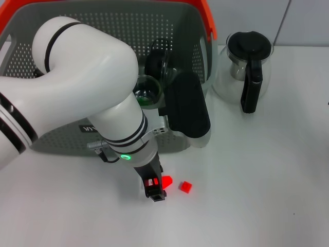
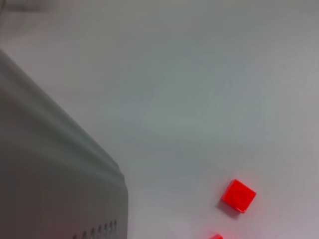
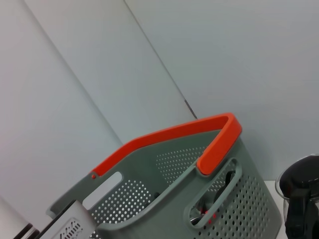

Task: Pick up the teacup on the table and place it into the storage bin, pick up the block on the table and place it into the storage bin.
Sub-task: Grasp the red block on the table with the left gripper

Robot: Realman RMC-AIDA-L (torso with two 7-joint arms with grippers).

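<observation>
Left gripper sits lower centre on the table, jaws part open. Red block lies just beside it. Teacup rests inside storage bin, upper left; label unreadable.

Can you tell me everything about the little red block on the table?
The block is small, bright red and square, plastic-looking, with a round stud on top in the left wrist view. It lies flat on the white table, in front of the bin, just right of the left gripper. Nothing touches it but the table.
</observation>
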